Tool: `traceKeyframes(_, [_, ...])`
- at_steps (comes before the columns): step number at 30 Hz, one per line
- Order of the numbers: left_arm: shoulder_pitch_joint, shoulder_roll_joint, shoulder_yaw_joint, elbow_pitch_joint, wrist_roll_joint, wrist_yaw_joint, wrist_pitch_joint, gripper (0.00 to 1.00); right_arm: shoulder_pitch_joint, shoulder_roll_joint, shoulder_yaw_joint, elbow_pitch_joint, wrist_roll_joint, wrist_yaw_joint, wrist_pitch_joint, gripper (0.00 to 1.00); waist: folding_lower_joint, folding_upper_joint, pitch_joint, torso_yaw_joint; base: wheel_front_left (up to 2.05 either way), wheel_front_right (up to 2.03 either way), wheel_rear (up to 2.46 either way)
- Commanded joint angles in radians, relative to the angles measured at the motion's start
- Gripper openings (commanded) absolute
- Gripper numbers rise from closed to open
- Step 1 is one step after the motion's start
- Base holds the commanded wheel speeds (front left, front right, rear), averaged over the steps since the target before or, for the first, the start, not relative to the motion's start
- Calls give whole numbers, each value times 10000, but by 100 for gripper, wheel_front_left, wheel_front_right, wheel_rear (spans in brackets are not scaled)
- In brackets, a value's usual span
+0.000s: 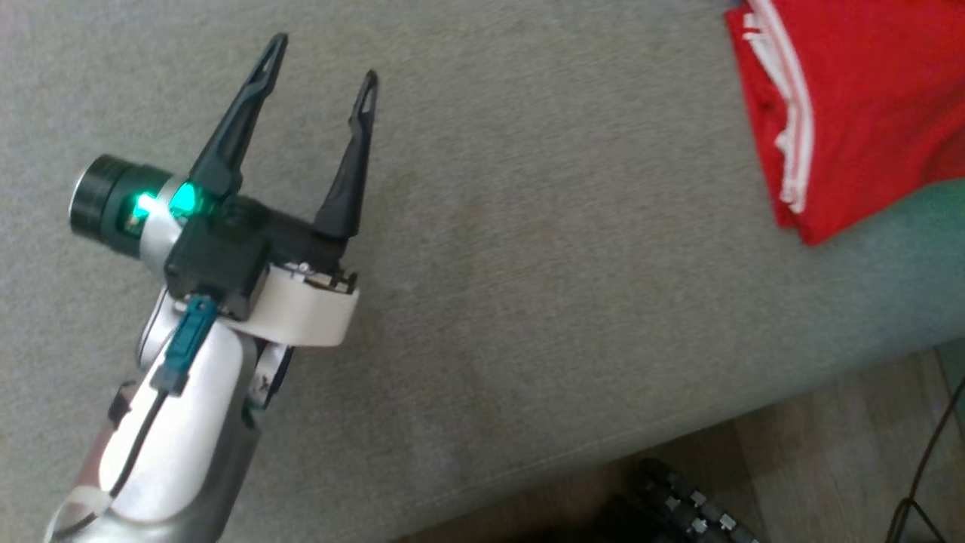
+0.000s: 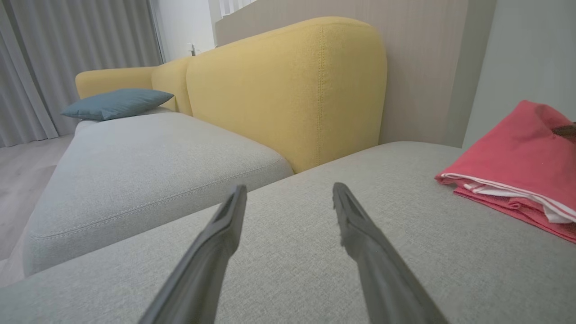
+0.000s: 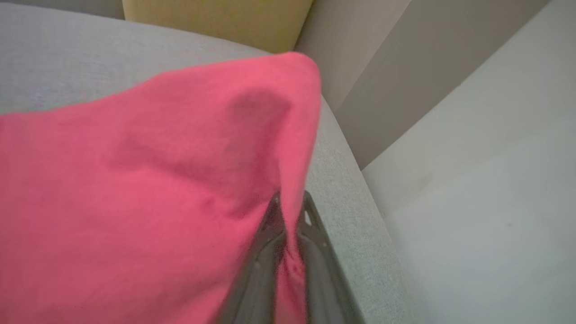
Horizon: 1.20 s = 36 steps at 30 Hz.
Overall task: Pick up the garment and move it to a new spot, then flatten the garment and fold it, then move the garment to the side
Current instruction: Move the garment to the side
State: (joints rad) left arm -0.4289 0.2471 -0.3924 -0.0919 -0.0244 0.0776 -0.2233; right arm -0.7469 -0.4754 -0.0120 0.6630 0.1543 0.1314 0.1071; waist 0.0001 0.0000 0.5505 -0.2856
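A: Start at the left. How does the left end effector (image 1: 324, 56) stand?

B: It hangs over the grey sofa seat (image 1: 565, 264) at about ten o'clock in the head view. Its fingers are spread wide apart with nothing between them, and the tips point toward one o'clock.

A: Is there room around it?

B: Plenty. Bare grey fabric runs from it across the middle of the view to the garment. In the left wrist view a gap toward eight o'clock divides this seat from the neighbouring seat cushion (image 2: 148, 162). The yellow backrest (image 2: 288, 90) closes off twelve o'clock. A blue pillow (image 2: 117, 103) lies far off at ten o'clock, with grey curtains (image 2: 67, 54) behind it.

A: And the front edge?

B: In the head view the seat's rounded edge runs from six o'clock up to three o'clock. Beyond it is wooden floor (image 1: 829, 467), with a dark cable (image 1: 929, 452) at four o'clock.

A: The garment?

B: The red garment (image 1: 852, 113) lies folded at two o'clock, well apart from the left end effector. Its lower corner is near the front edge, and white stripes show along the fold.

A: The right end effector?

B: The right end effector (image 3: 291, 198) is clamped on the garment's edge, with cloth pinched between its closed fingers. It sits beside the seat's curved rim, and a pale wall (image 3: 472, 180) lies past that at three o'clock.
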Motion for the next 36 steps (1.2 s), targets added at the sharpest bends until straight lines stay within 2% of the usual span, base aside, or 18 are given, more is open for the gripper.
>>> traceKeyframes(1, [-394, 85, 177, -304, 102, -54, -70, 100, -143, -170, -215, -45, -177, -7, 59, 0, -1, 0, 265, 230, 0, 0, 0])
traceKeyframes(2, [-474, 57, 131, -271, 108, -76, -91, 100, -193, -139, -371, 118, -288, -7, 105, 0, -1, 0, 330, 296, 0, 0, 0])
traceKeyframes(3, [-546, 30, 90, -225, 107, -97, -114, 100, -243, -76, -488, 209, -401, -7, 52, 15, -1, 0, 372, 355, 0, 0, 0])
traceKeyframes(4, [-602, 1, 54, -173, 102, -111, -140, 100, -279, -4, -581, 286, -526, -7, -29, 44, -1, 0, 390, 402, 0, 0, 0])
traceKeyframes(5, [-663, -66, -21, -73, 86, -120, -190, 100, -301, 122, -754, 452, -834, -7, -188, 100, -1, 0, 391, 491, 0, 0, 0])
traceKeyframes(11, [-566, -229, -85, 273, -91, -51, -321, 100, -79, 643, -1819, 801, -1604, -7, -1242, 100, -1, 0, -3, 762, 0, 0, 0])
traceKeyframes(15, [-243, -278, -17, 434, -224, 109, -361, 100, 580, 1297, -2389, 344, -1767, -7, -2272, 100, -1, 0, -531, 925, 0, 0, 0])
traceKeyframes(16, [-243, -278, -17, 434, -224, 109, -361, 100, 580, 1297, -2389, 344, -1767, -7, -2272, 100, -1, 0, -531, 925, 0, 0, 0])
traceKeyframes(19, [107, -295, 64, 554, -363, 228, -375, 100, 1353, 1923, -2543, -305, -1630, -7, -2803, 100, -1, 0, -1029, 1074, 0, 0, 0])
traceKeyframes(27, [1205, -461, 254, 618, -731, 580, -382, 100, 3919, 3619, -1697, -3462, -1109, -7, -2801, 100, -1, 0, -2163, 1645, 0, 0, 0])
traceKeyframes(32, [1940, -564, 524, 656, -985, 888, -383, 100, 5163, 4053, -724, -5301, -680, -7, -2306, 100, -1, 0, -2740, 2085, 0, 0, 0])
traceKeyframes(36, [2485, -597, 675, 674, -1153, 1041, -384, 100, 5864, 4178, -179, -6181, -311, -7, -1882, 100, -1, 0, -3188, 2446, 0, 0, 0])
